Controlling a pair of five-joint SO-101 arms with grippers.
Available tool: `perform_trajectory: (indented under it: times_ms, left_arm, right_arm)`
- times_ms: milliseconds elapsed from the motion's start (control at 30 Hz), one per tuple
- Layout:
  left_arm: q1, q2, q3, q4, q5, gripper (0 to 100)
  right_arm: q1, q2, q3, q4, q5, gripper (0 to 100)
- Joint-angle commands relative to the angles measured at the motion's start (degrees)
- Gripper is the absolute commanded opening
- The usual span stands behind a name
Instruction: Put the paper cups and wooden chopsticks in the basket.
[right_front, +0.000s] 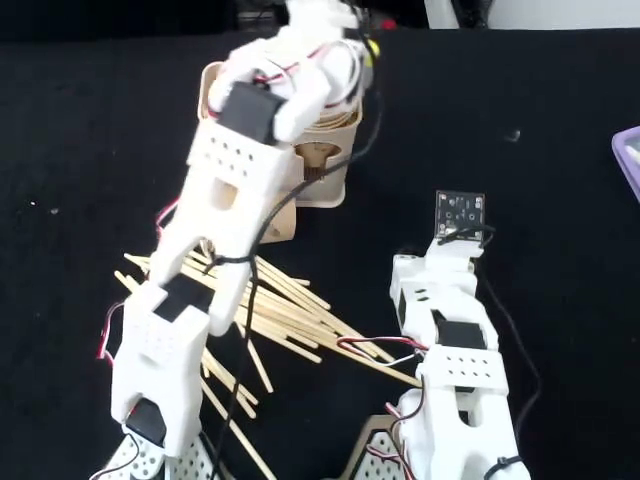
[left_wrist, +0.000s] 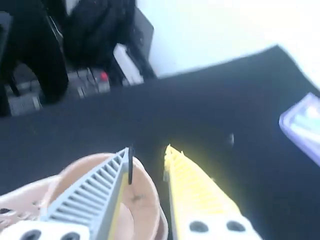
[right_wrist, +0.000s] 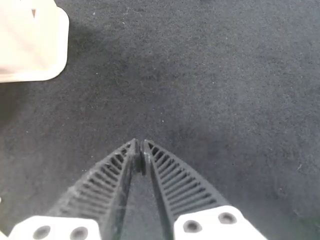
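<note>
Nearest, at 6 o'clock in the high view, the 2 arms rise from the bench (right_front: 560, 100) edge. The right arm (right_front: 450, 340) is folded at 5 o'clock. Its claw (right_wrist: 139, 150) is closed tip to tip, holds nothing and hangs over bare black cloth.

At about 7 o'clock from the middle, the chopsticks (right_front: 300, 315) lie in a loose, fanned heap flat on the bench. Some pass under the left arm (right_front: 220, 200), and a few tips reach toward the right arm.

Farther off, at 12 o'clock, the basket (right_front: 335, 190) stands upright just beyond the heap, with the left arm's wrist over it. In the left wrist view the left claw (left_wrist: 147, 152) is partly open. Its grey finger is above 1 paper cup (left_wrist: 142, 200) and its yellow finger is off to one side, with nothing between them. The cup stands in the basket.

At 3 o'clock, well apart from the rest, a lilac tray (right_front: 628, 160) sits at the bench edge.
</note>
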Motion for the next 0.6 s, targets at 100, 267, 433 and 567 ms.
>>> perform_trajectory:
  times_ms: [100,267,433,567]
  left_arm:
    - [-2.59,-1.76,-19.38,15.56,-4.66,13]
    - [-7.16,-2.37,-27.3,28.22,-5.19,13]
    - [-14.02,-8.09,-25.89,29.01,-5.1,13]
    - [-16.31,-14.33,-21.76,29.01,-5.1,16]
  right_arm:
    - [-0.97,-1.27,-0.22,-1.14,0.53,1.2]
    - [-0.97,-1.27,-0.22,-1.14,0.53,1.2]
    - [-0.97,-1.27,-0.22,-1.14,0.53,1.2]
    - [-0.97,-1.27,-0.22,-1.14,0.53,1.2]
